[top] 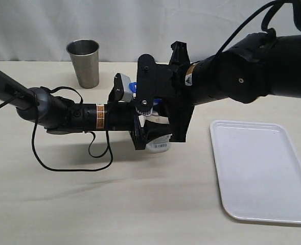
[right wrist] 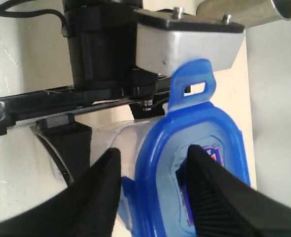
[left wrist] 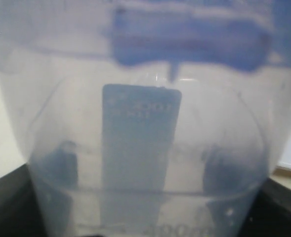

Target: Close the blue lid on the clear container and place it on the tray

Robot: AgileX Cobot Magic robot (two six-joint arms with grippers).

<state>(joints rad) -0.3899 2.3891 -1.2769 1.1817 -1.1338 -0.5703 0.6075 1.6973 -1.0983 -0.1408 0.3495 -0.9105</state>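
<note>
Tray (top: 262, 173) lies right on table (top: 140, 204), steel cup (top: 84, 61) at back. Left gripper (top: 147, 135), arm level, clamps container (top: 159, 144) mid-scene, well apart from tray. Right gripper (right wrist: 152, 153) reaches in from right, jaws spread over lid (right wrist: 204, 128) at container's mouth.

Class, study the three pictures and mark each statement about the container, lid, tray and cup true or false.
1. The clear container stands on the tray. False: the left gripper holds it at mid-table, apart from the tray.
2. The blue lid lies over the clear container's mouth. True.
3. The steel cup lies tipped over. False: it stands upright.
4. The right gripper is at the blue lid. True.
</note>
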